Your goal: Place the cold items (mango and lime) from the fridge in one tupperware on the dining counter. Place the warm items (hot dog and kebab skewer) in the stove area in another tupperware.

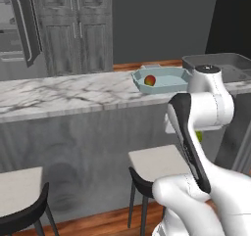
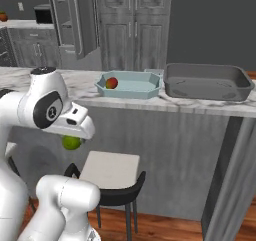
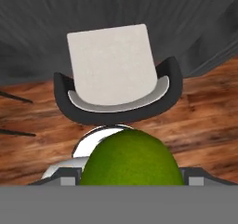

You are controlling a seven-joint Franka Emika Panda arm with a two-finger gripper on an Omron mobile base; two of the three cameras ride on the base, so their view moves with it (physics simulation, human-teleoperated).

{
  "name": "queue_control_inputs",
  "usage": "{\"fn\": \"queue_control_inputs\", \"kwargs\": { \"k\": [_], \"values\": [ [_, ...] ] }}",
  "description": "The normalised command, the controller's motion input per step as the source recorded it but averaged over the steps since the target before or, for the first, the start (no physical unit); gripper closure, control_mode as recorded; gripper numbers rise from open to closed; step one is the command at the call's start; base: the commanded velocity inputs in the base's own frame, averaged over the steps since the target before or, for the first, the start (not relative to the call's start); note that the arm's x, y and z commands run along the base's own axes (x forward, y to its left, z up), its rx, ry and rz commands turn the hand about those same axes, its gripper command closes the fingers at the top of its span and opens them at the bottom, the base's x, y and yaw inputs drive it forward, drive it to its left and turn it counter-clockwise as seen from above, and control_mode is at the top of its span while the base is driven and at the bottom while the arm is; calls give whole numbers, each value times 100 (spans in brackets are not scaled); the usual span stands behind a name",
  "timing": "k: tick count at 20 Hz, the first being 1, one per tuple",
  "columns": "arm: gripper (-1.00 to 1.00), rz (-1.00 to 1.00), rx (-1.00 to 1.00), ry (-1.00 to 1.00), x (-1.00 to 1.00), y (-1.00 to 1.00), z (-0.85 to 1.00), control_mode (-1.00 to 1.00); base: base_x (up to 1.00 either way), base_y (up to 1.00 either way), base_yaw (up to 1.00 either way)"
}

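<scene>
My gripper (image 3: 131,177) is shut on the lime (image 3: 131,158), a plain green ball that shows large at the bottom of the hand view. The gripper (image 2: 73,138) hangs below the dining counter (image 2: 60,80) edge with the lime (image 2: 71,143) under the hand, above a stool. On the marble top stands the pale blue-green tupperware (image 2: 137,86) with the mango (image 2: 111,83) in its left end. From the left, the mango (image 1: 150,80) lies in the same tupperware (image 1: 171,81). The dark grey tupperware (image 2: 207,82) sits beside it, to the right. The hot dog and kebab skewer are out of view.
A stool with a pale seat (image 2: 110,169) stands right under the hand; it appears as a stool (image 3: 111,65) in the hand view. Another stool (image 1: 19,191) is further left. The fridge (image 1: 17,29) with its door swung open and grey cabinets (image 1: 73,29) stand behind the counter.
</scene>
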Motion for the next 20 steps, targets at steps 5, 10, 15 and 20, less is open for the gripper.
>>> {"fn": "queue_control_inputs", "kwargs": {
  "k": [5,10,15,20],
  "values": [
    [100,-24,-1,1,80,-17,29,-100,0,0,0],
    [100,-17,0,15,100,-15,25,-100,0,0,0],
    [100,-14,2,19,99,-16,41,-100,0,0,0],
    [100,-8,6,12,58,-16,47,-100,0,0,0]
  ]
}}
